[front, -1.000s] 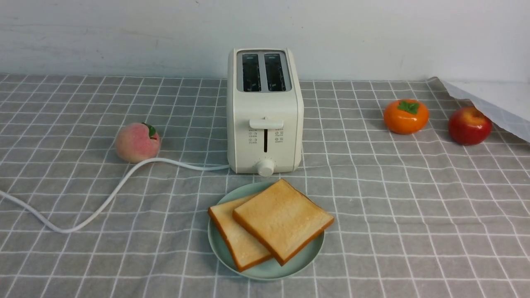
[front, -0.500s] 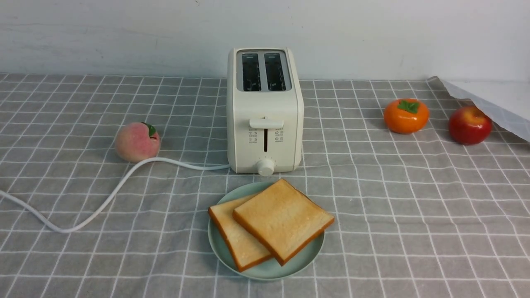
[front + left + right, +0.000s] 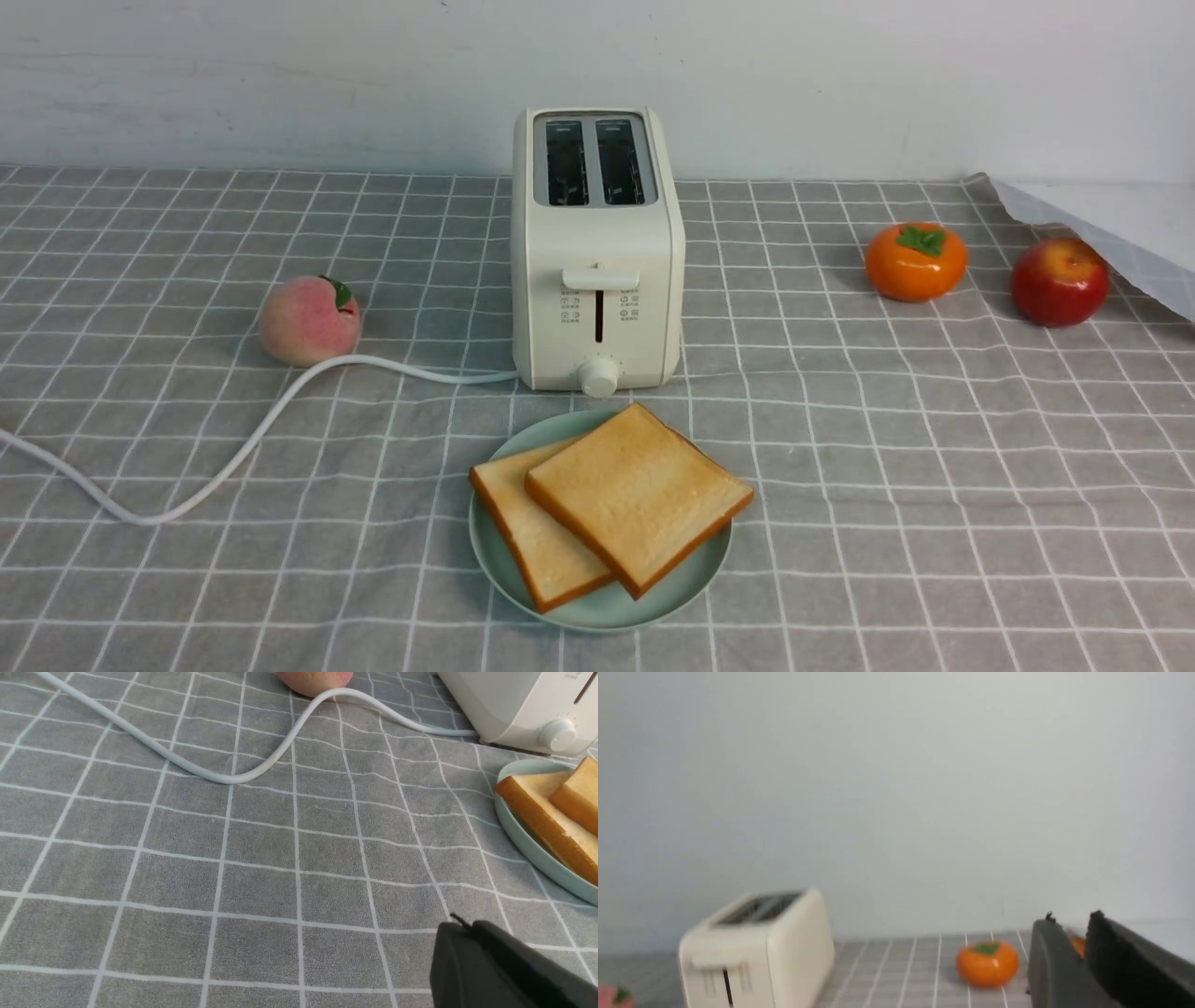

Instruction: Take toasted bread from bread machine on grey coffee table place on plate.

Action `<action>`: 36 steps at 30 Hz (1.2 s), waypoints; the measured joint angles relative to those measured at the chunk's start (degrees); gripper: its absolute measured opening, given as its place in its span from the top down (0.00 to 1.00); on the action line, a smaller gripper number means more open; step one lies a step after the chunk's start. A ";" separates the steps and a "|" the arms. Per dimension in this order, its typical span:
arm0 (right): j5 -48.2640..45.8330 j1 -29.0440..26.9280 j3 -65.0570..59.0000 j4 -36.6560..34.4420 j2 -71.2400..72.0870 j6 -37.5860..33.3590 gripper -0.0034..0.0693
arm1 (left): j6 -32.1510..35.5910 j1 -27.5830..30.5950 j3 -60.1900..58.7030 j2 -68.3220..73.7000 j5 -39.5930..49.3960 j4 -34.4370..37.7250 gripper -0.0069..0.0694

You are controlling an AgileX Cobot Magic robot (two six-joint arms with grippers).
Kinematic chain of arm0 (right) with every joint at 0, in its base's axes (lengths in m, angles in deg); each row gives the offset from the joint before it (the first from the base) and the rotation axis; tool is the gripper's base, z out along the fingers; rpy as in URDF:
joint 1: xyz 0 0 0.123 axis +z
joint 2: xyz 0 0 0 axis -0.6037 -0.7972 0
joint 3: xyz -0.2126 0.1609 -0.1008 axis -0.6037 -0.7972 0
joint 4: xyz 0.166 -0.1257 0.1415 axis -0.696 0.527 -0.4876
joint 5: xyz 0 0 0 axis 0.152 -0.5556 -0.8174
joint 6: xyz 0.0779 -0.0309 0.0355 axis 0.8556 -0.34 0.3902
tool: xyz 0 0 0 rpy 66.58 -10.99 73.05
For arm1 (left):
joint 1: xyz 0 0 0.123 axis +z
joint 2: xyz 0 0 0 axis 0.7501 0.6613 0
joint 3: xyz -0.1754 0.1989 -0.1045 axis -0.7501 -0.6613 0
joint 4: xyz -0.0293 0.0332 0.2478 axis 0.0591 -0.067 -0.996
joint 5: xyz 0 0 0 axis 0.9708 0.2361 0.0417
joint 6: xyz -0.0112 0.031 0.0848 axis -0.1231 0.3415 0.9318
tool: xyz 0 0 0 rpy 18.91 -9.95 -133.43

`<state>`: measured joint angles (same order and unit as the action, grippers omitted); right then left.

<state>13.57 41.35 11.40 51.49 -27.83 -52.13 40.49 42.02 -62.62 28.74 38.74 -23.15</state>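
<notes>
Two slices of toasted bread lie overlapping on the plate [image 3: 597,618]: the upper slice [image 3: 639,495] rests partly on the lower slice [image 3: 534,546]. The plate sits on the grey coffee table [image 3: 934,467] just in front of the bread machine [image 3: 597,252], whose two slots are empty. Neither gripper shows in the front view. In the left wrist view my left gripper [image 3: 460,926] is shut and empty, low over the cloth, apart from the plate [image 3: 528,851] and the bread [image 3: 544,821]. In the right wrist view my right gripper [image 3: 1073,924] is slightly open and empty, raised, with the bread machine [image 3: 756,947] ahead.
A peach [image 3: 310,320] lies left of the bread machine, with the white cord [image 3: 233,457] curving across the left of the table. A persimmon [image 3: 915,262] and a red apple [image 3: 1060,282] lie at the right, beside white paper [image 3: 1111,229] at the back right corner.
</notes>
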 joint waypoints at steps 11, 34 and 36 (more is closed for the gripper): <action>-20.82 -2.73 -8.07 2.56 0.00 -3.47 0.78 | 0.00 0.00 0.00 -0.02 0.00 0.00 0.89; -21.19 -2.73 -7.97 2.58 0.00 -4.10 0.74 | 0.00 0.00 0.00 -0.02 0.00 0.00 0.86; -21.19 -2.73 -7.97 2.58 0.00 -4.10 0.73 | 0.00 0.00 0.00 -0.02 0.00 0.00 0.86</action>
<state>-7.63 38.63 3.43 54.07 -27.83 -56.23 40.49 42.02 -62.62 28.71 38.74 -23.15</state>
